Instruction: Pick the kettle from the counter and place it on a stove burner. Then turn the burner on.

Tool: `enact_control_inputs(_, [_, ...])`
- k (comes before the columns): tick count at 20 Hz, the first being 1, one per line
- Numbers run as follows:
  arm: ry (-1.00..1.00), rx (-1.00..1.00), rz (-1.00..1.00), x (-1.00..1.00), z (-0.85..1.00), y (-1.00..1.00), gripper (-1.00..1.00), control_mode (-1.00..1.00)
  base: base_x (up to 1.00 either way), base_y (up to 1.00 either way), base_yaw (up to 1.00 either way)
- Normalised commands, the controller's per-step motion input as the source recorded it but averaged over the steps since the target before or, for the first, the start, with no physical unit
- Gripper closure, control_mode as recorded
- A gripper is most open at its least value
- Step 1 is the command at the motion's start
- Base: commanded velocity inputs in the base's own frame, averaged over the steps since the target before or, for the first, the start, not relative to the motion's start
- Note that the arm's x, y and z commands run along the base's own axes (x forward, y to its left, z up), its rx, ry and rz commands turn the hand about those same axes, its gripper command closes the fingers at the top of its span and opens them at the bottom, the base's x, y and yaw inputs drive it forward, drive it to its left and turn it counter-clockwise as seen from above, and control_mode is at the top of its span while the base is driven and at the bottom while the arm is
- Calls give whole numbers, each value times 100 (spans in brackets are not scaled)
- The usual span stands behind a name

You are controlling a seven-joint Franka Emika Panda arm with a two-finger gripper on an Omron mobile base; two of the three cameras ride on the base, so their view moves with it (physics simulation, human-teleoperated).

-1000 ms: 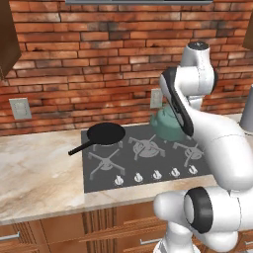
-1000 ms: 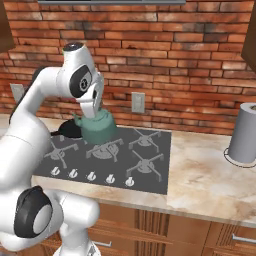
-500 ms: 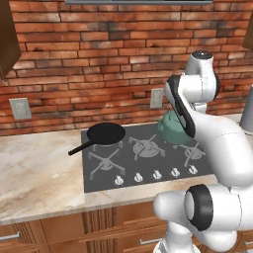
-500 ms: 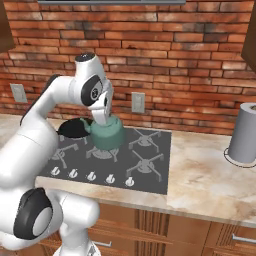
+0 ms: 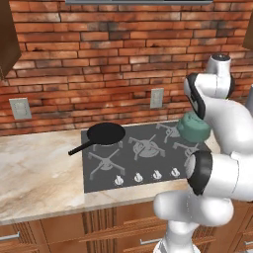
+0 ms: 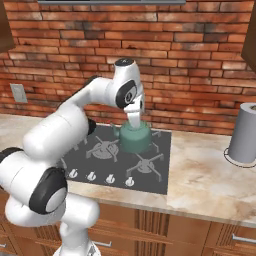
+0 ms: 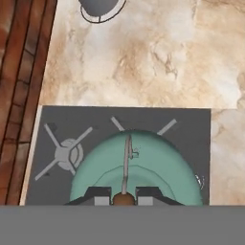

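Over the dark cooktop (image 6: 160, 165), the gripper (image 7: 123, 195), clenched on the kettle's (image 6: 135, 138) handle, had carried it rightward, nearing a stove burner (image 6: 145, 165).

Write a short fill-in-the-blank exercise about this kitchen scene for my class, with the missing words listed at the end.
1. The fingers are shut on the wooden grip of the ____ kettle's handle.
2. The black frying pan sits on the dark grey ____.
3. The wall behind the cooktop is made of ____.
4. On the counter stands a grey ____-shaped paper towel roll.

Missing words: teal; cooktop; brick; cylinder
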Motion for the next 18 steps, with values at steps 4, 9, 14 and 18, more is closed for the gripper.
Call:
enact_control_inputs(4, [8,0,2,51,-24,-80,100,-100,0,0,0])
enact_control_inputs(9, [10,0,3,44,-19,-42,100,-100,0,0,0])
enact_control_inputs(14, [9,0,-2,8,-29,0,100,-100,0,0,0])
enact_control_inputs(18, [2,7,-2,19,-46,0,100,-100,0,0,0])
